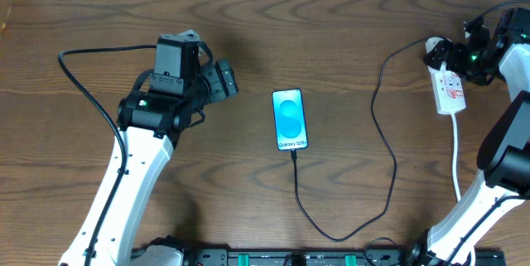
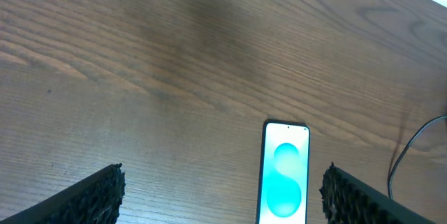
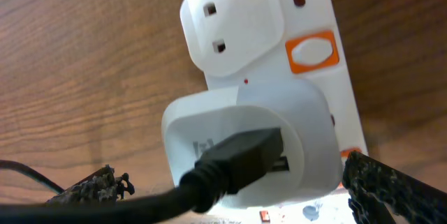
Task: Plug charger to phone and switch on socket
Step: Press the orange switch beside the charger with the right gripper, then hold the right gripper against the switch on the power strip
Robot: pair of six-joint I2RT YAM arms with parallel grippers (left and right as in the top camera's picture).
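Observation:
The phone (image 1: 289, 119) lies flat mid-table with its blue screen lit. The black charger cable (image 1: 389, 166) has its tip at the phone's bottom edge, then loops down, right and up to the white socket strip (image 1: 450, 92). My left gripper (image 1: 224, 79) is open and empty, left of the phone. In the left wrist view the phone (image 2: 285, 175) lies between the open fingers (image 2: 223, 199). My right gripper (image 1: 461, 55) is over the strip's far end. Its open fingers (image 3: 241, 192) flank a white adapter (image 3: 279, 119) holding the cable's black plug (image 3: 237, 158). An orange switch (image 3: 312, 51) sits beside it.
The strip's white cord (image 1: 456, 158) runs toward the table's front at the right. A black arm cable (image 1: 83, 75) loops at the left, beside and over the left arm. Bare wooden table (image 1: 348, 17) lies behind the phone.

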